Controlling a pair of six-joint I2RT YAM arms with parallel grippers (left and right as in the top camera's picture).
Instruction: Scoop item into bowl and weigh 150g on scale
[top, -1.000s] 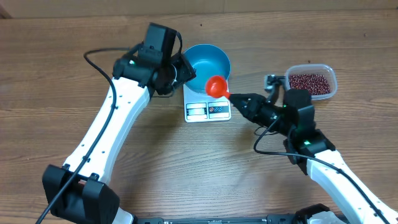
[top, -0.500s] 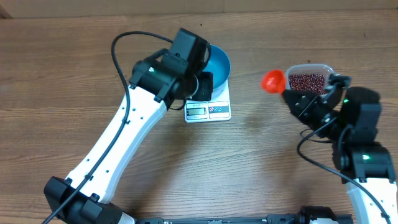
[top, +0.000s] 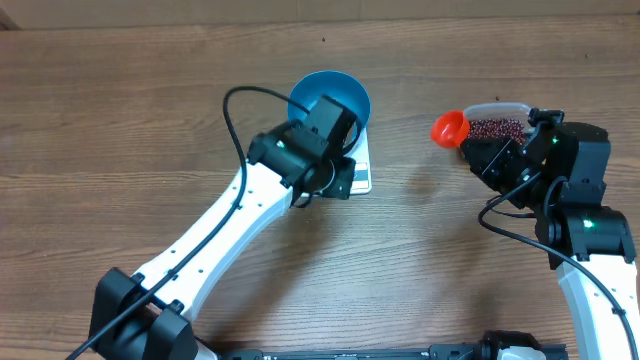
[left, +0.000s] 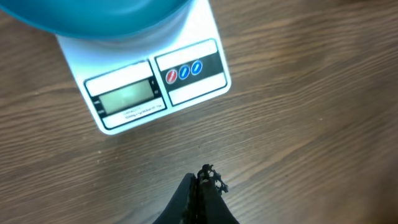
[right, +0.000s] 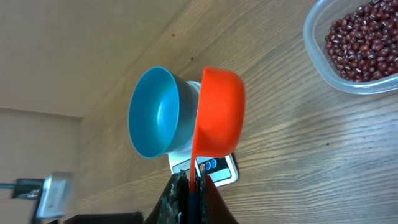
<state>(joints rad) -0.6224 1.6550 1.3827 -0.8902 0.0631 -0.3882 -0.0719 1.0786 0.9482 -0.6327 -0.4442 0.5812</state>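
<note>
Surface: brown wood-grain table (top: 120, 120), seen from overhead.

Left arm (top: 220, 230): white, reaching in from the near edge, its black wrist over the scale. Left gripper (left: 203, 177): jaws together, holding nothing, over bare wood just off the scale's display edge.

Right arm (top: 590, 230): at the right side. Right gripper (right: 189, 183): clamped on the scoop's handle.

Bowl (top: 335, 92): blue, upright, seated on the scale.

Scale (left: 155, 84): white, flat on the table, with its display window and three round buttons along the edge facing the left gripper.

Tub (right: 354, 56): clear plastic, right of the bowl and well apart from it.

Scoop (top: 449, 128): orange-red, held clear of the table just beside the tub's left end. It is empty.

Beans (right: 364, 40): dark red-brown, lying in the tub.
</note>
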